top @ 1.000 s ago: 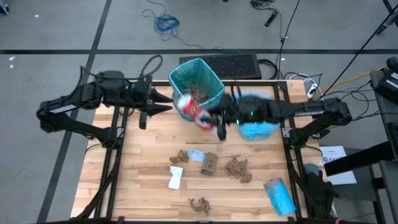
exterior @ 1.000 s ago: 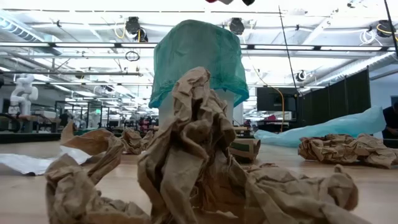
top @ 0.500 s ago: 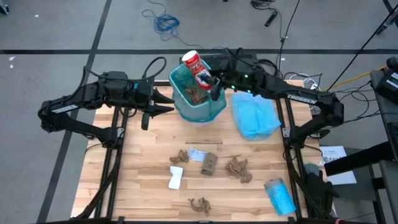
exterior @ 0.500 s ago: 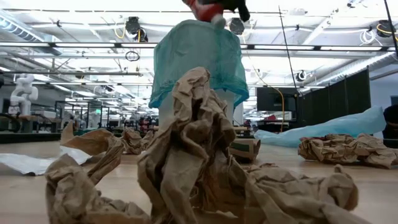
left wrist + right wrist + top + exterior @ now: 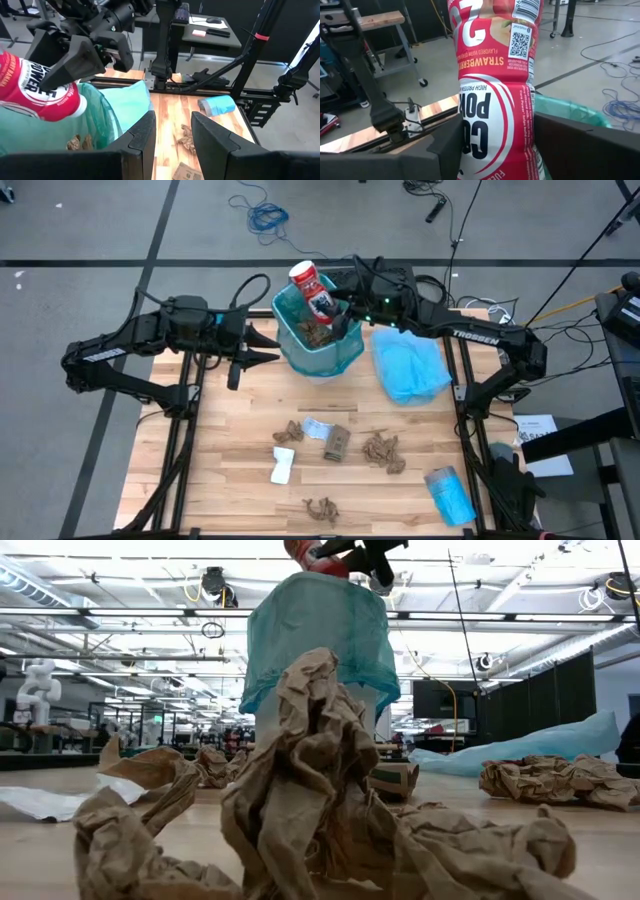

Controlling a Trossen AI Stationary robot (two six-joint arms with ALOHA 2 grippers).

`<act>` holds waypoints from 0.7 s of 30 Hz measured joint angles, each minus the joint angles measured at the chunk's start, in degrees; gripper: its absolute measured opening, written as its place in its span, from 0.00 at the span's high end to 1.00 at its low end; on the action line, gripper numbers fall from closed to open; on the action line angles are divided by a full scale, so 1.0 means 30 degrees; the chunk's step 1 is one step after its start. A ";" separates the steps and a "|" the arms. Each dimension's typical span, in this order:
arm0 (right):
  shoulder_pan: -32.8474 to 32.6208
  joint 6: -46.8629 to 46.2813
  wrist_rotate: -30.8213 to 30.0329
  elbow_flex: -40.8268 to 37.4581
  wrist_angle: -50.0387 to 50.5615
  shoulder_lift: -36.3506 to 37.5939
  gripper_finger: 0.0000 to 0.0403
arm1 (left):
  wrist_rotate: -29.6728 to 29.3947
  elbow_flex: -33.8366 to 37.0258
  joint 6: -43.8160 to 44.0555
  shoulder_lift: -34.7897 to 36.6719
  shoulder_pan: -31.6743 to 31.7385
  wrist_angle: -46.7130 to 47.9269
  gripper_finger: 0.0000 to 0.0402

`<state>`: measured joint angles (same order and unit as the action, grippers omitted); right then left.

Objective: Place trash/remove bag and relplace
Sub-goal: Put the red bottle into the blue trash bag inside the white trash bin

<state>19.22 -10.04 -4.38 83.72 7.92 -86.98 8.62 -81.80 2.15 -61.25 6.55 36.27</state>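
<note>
The right gripper is over the bin with its fingers either side of the bottle; the right wrist view shows the bottle standing between them, but whether they squeeze it or have just let go, I cannot tell; a second ago this gripper was low at the bin's near side with the bottle a blur beside it, half a second ago it had swung up over the rim, and now the bottle sits a touch farther left, tilted above the opening; the label reads "STRAWBERRY" and "HIGH PROTEIN" in the right wrist view, with a QR code and big white letters on red; the bottle is red and white with a white cap end; the left gripper waits just beside the bin's left wall, fingers parted with nothing between them, same place as before; brown paper lies inside the teal-lined bin; on the counter the rest has not moved: paper wads, a white packet, a pale scrap, a small brown carton; a blue bag lies right of the bin.
</note>
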 joint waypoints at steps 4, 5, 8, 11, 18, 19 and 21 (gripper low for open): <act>-0.0009 0.0007 -0.0039 0.0000 -0.0010 0.0037 0.48 | -0.0003 0.0000 -0.0007 0.0006 0.0007 0.0074 0.70; -0.0014 0.0053 -0.0024 0.0000 0.0010 0.0037 0.48 | -0.0006 0.0000 -0.0008 0.0006 0.0007 0.0080 0.70; -0.0029 0.0137 0.0008 0.0000 -0.0007 0.0037 0.49 | -0.0006 0.0000 -0.0020 0.0006 0.0022 0.0080 0.70; -0.0014 0.0116 0.0027 0.0000 -0.0013 0.0037 0.48 | -0.0006 0.0000 -0.0338 0.0006 0.0022 0.0092 0.70; -0.0021 0.0378 0.1090 0.0000 -0.0430 0.0051 0.44 | -0.0006 0.0000 -0.0458 0.0006 0.0022 0.0160 0.70; -0.0021 0.0386 0.1101 0.0000 -0.0423 0.0051 0.43 | -0.0006 0.0000 -0.0473 0.0006 0.0022 0.0166 0.70; -0.0006 0.0540 0.1177 0.0000 -0.0419 0.0051 0.40 | -0.0006 0.0000 -0.0474 0.0006 0.0022 0.0199 0.70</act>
<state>19.20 -8.42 -0.85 83.72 6.66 -86.83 8.60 -81.80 0.73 -61.23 6.61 36.87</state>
